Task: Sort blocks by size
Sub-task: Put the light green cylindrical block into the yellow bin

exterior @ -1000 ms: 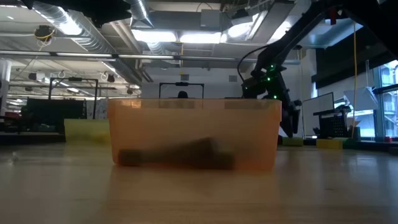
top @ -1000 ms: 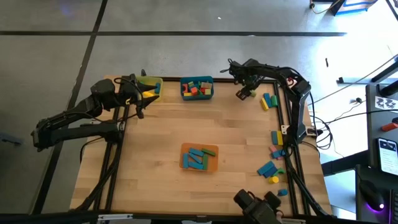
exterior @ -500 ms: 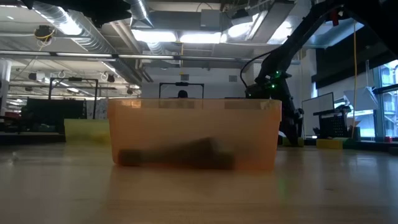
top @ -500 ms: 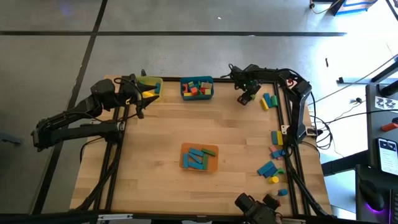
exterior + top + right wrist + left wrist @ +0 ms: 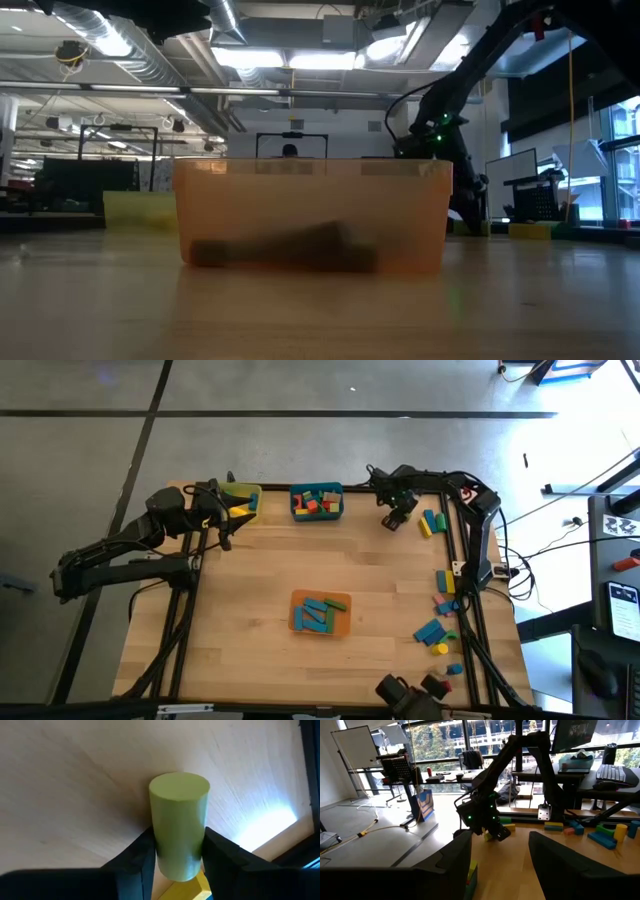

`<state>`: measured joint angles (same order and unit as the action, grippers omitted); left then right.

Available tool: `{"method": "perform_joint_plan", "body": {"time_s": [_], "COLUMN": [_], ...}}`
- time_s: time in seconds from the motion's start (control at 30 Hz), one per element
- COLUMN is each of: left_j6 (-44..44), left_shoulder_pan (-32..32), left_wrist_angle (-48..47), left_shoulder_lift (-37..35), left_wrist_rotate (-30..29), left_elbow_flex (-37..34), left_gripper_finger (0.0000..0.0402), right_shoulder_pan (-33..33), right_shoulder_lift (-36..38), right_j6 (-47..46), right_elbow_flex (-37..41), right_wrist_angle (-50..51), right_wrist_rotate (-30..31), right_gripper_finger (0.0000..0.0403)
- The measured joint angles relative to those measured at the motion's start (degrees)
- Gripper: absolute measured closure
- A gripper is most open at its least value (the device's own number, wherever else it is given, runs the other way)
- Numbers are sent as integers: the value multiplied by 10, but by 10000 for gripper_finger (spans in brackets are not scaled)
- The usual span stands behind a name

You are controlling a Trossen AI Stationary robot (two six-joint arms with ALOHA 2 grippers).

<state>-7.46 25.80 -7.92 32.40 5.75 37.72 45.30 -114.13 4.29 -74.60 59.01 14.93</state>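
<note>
A light-green cylinder block (image 5: pixel 179 822) sits between the fingers of my right gripper (image 5: pixel 175 852), which points steeply down at the table's far right (image 5: pixel 395 518). The left wrist view also shows that gripper (image 5: pixel 493 833) low over the wood. Loose blocks lie along the right edge in groups (image 5: pixel 432 523), (image 5: pixel 445 595), (image 5: pixel 432 632). My left gripper (image 5: pixel 500 865) hangs open and level by the yellow bin (image 5: pixel 243 498), holding nothing. My right gripper pinches the green cylinder's curved side (image 5: pixel 156 837) between its two fingers, one finger on each side. The fingers come from above, slanting down. The cylinder's round end face (image 5: pixel 179 787) is turned up toward the camera. Its lower end shows between the fingers.
A teal bin (image 5: pixel 317 501) with mixed blocks stands at the far middle. An orange bin (image 5: pixel 321 612) with several blue and green blocks sits in the table's centre and fills the low view (image 5: pixel 312 215). Bare wood lies between the bins and the right-edge blocks.
My right gripper has sunk toward the table at the far right and shifted slightly toward the right edge, rolling a little. The left arm has kept still.
</note>
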Motion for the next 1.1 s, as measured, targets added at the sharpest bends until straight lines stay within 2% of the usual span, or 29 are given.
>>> {"method": "perform_joint_plan", "body": {"time_s": [0.17, 0.4, 0.53, 0.8, 1.1], "left_j6": [0, 0, 0, 0, 0], "left_shoulder_pan": [0, 0, 0, 0, 0], "left_wrist_angle": [0, 8, 9, 9, 9], "left_shoulder_lift": [0, 0, 0, 0, 0], "left_wrist_rotate": [0, 0, 0, 0, 0], "left_elbow_flex": [0, 0, 0, 0, 0], "left_gripper_finger": [219, 219, 219, 219, 219], "right_shoulder_pan": [-30, -82, -118, -179, -219], "right_shoulder_lift": [27, 62, 72, 72, 72], "right_j6": [-2, -14, -14, -10, -8], "right_elbow_flex": [-12, -63, -103, -158, -159], "right_wrist_angle": [31, 60, 49, -74, -229], "right_wrist_rotate": [-11, -9, -11, -95, -157], "right_gripper_finger": [250, 271, 262, 250, 248]}}
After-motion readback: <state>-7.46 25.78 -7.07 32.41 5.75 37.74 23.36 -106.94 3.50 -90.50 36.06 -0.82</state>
